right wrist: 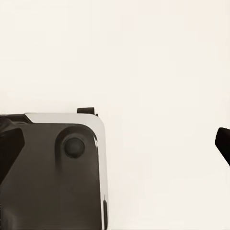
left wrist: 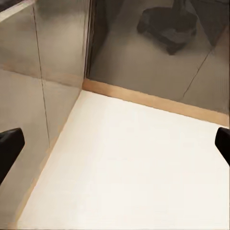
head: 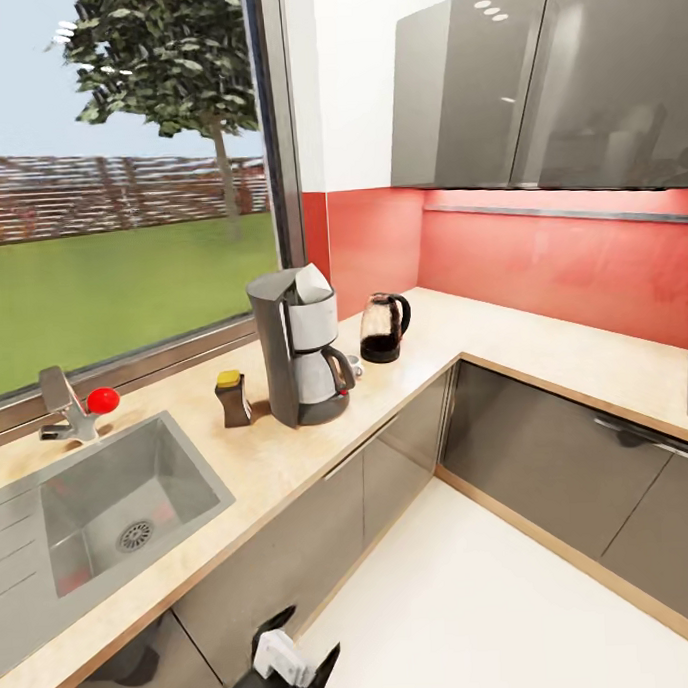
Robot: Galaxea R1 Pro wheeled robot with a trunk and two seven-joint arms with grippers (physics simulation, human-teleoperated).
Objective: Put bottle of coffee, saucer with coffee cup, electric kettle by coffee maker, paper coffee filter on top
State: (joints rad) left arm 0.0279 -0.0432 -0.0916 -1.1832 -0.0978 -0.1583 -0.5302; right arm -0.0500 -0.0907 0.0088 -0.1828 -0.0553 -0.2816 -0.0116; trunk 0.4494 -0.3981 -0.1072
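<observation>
The coffee maker (head: 302,351) stands on the beige kitchen countertop (head: 425,365) under the window. The white paper coffee filter (head: 312,280) rests on its top. To its left, close by, is the bottle of coffee (head: 231,397) with a yellow lid. The glass electric kettle (head: 383,327) stands to its right. Between machine and kettle a bit of the white coffee cup (head: 355,365) peeks out; the saucer is hidden. My left gripper (head: 302,641) (left wrist: 115,143) hangs open, low over the floor in front of the cabinets. My right gripper (right wrist: 115,143) is open and empty above the floor beside my base.
A steel sink (head: 111,504) is set into the counter at the left, with a faucet (head: 68,406) and red knob (head: 103,400) behind it. Grey cabinets (head: 549,455) form an inner corner around the pale floor (head: 475,598). My dark base (right wrist: 52,172) lies below the right gripper.
</observation>
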